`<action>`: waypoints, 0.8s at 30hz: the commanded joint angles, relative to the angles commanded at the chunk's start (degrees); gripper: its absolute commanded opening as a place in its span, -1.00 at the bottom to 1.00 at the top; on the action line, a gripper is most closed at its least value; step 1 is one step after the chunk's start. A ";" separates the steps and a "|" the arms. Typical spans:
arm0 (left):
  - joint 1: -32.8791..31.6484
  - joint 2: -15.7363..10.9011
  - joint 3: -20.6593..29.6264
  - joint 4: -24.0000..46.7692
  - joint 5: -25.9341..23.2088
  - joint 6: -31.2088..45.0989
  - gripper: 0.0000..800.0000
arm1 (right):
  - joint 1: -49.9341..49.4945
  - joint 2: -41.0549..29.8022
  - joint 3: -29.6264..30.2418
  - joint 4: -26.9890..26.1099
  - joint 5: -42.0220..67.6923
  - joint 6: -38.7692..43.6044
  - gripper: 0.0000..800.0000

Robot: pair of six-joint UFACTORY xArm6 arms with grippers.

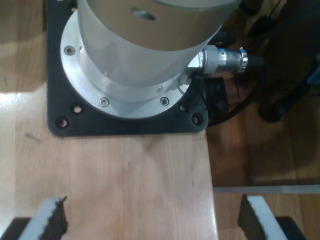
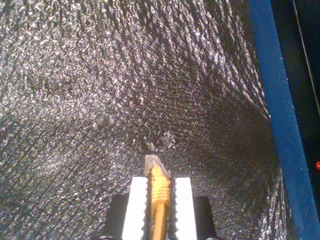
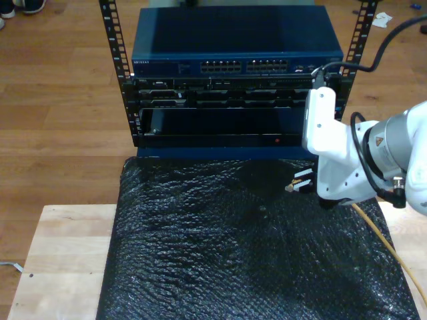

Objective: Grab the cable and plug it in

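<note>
My second gripper [image 2: 159, 200] is clamped on the cable [image 2: 159, 192] just behind its clear plug [image 2: 153, 163] — the plug pokes past the fingertips above the black bubble-wrap mat [image 3: 220, 253], near the rack [image 3: 233, 87]. My first gripper [image 1: 152, 217] hangs wide open, holding nothing — over the wooden table [image 1: 125, 170] beside an arm's base plate [image 1: 125, 125].

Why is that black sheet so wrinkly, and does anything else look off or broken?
Nothing looks broken. The black sheet is textured padding laid over the table, crinkled and slightly bunched near the rack. My second gripper is shut squarely on the cable, plug sticking out. My first gripper hangs open by an arm's base.
</note>
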 joint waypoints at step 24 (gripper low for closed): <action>0.62 -3.52 6.07 -0.79 -5.98 1.76 0.99 | -0.62 -0.18 1.32 -0.62 0.00 0.00 -1.00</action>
